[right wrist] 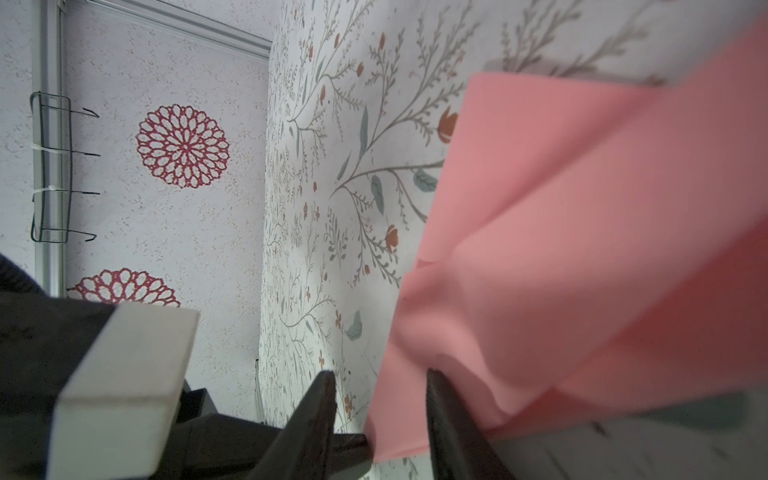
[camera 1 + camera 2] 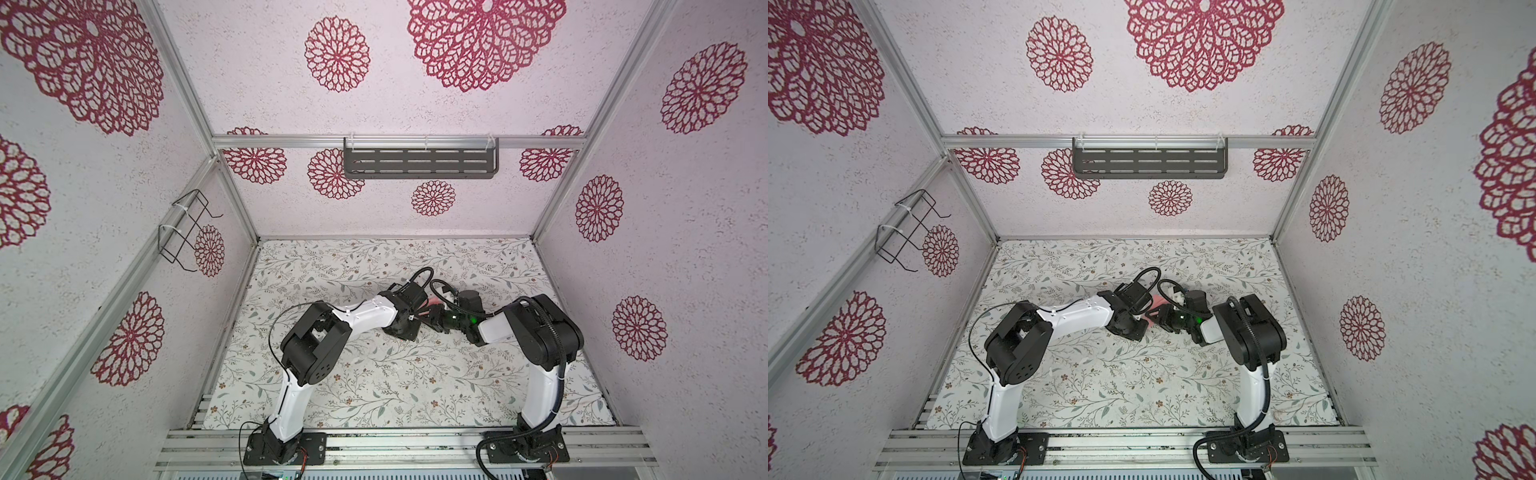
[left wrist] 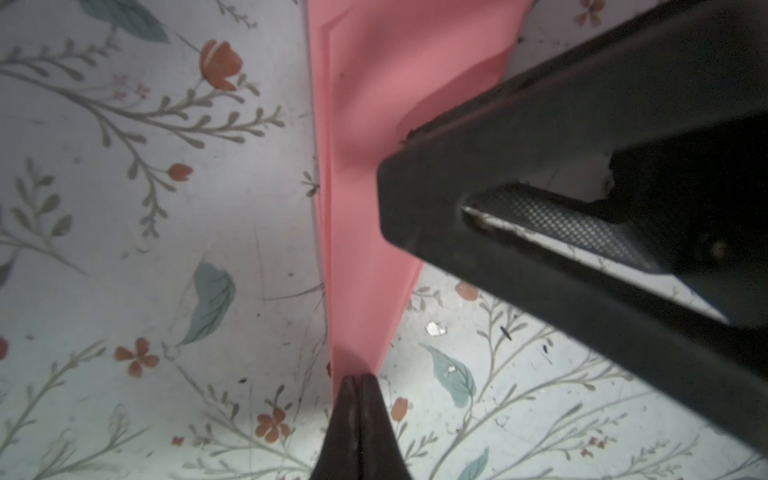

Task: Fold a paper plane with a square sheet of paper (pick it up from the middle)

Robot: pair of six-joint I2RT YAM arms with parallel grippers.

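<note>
Salmon-pink paper (image 3: 361, 208), folded into a narrow layered wedge, tip pinched in left gripper (image 3: 356, 380); right gripper (image 1: 380, 374) half-spread astride its edge.

In both top views, the left wrist (image 2: 405, 307) and right wrist (image 2: 465, 309) hide most of the paper (image 2: 434, 302). You see only a pink sliver, too small to judge folds. In the right wrist view, the paper is blurred and cut off at the frame edge.

Salmon-pink paper (image 3: 353, 208) — plain; tabletop (image 3: 124, 249) — white, leafy floral print.
</note>
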